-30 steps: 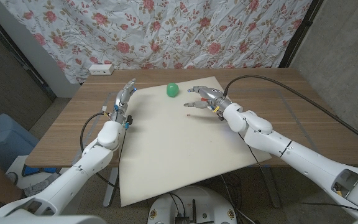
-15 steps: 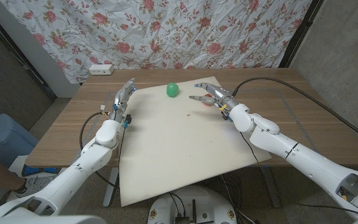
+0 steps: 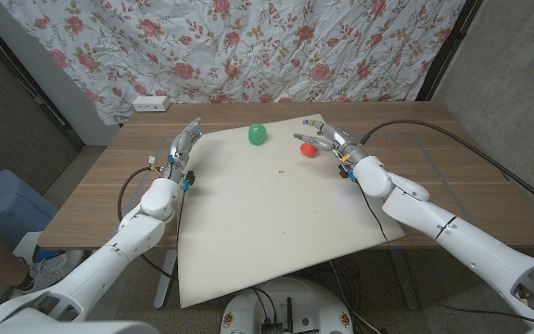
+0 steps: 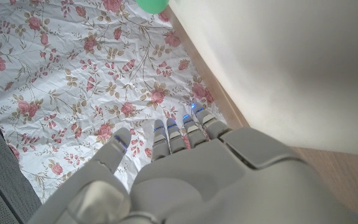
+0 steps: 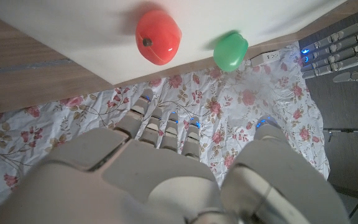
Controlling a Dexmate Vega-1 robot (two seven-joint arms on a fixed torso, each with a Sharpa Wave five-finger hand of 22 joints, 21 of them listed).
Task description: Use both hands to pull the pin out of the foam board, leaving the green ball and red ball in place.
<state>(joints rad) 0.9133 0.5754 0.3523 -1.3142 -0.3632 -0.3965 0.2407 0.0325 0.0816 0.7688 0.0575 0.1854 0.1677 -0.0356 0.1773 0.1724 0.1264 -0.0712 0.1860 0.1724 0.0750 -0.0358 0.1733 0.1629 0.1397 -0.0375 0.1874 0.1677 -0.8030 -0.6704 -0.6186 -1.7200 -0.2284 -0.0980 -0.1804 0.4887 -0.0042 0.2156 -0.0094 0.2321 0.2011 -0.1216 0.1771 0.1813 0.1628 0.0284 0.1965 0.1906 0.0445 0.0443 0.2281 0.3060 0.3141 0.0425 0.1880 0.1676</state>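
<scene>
**Observer:** What are your hands doing?

**Operator:** I'm holding the right hand (image 3: 330, 141) by the far right corner of the foam board (image 3: 276, 223), fingers spread and gripping nothing. Its fingertips are pointing past the red ball (image 3: 309, 147), well above it. In the right wrist view the red ball (image 5: 158, 36) is sitting on the board, just inside its far edge.

**Observer:** And the left?

**Operator:** I'm parking the left hand (image 3: 184, 148) in the air along the board's left side, fingers loosely extended, holding nothing. It isn't steadying the board.

**Observer:** Where's the pin?

**Operator:** A tiny dark-red speck, which I'm taking for the pin (image 3: 282, 170), is sitting mid-board, nearer me than both balls and apart from either hand. It's too small to be sure.

**Observer:** The green ball?

**Operator:** The green ball (image 3: 258, 134) is resting near the far edge, left of the red one.

**Observer:** Everything's on the desk?

**Operator:** Yes, the board is lying on the wooden desk (image 3: 434, 158), overhanging its near edge.
</scene>
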